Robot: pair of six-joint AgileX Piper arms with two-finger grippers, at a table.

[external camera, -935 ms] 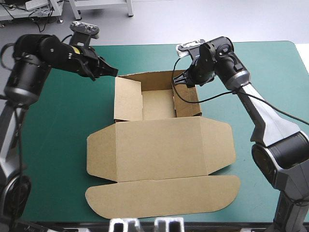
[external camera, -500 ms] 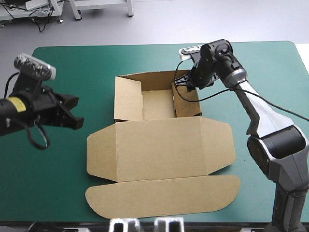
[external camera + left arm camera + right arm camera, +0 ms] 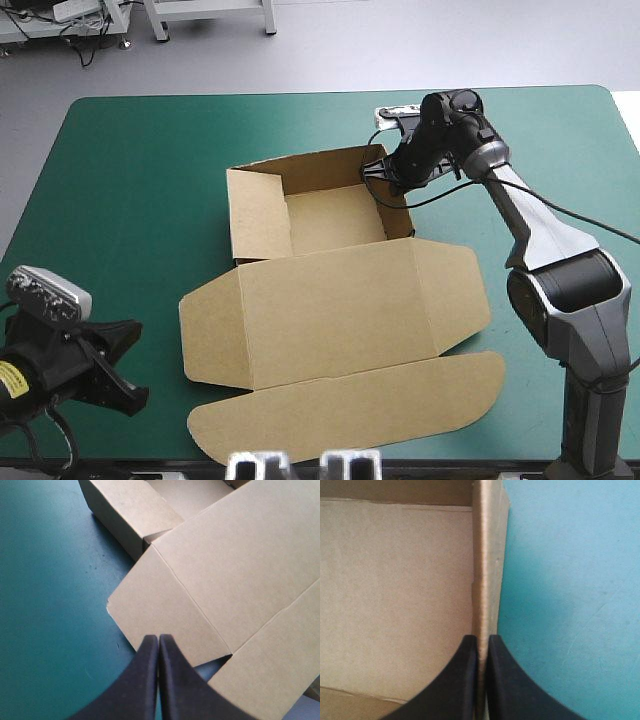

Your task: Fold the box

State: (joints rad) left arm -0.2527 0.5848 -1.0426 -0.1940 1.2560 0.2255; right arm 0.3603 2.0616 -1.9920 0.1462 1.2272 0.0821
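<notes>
Right hand (image 3: 481, 639) pinches box (image 3: 335, 300) by right wall, steadying it upright; left hand (image 3: 158, 639) clenched empty, clear near-left.

The high view looks forward and down over most of the teal-green table (image 3: 130, 180); both wrist views sit close above the brown box (image 3: 330, 300), shared by all 3.
</notes>
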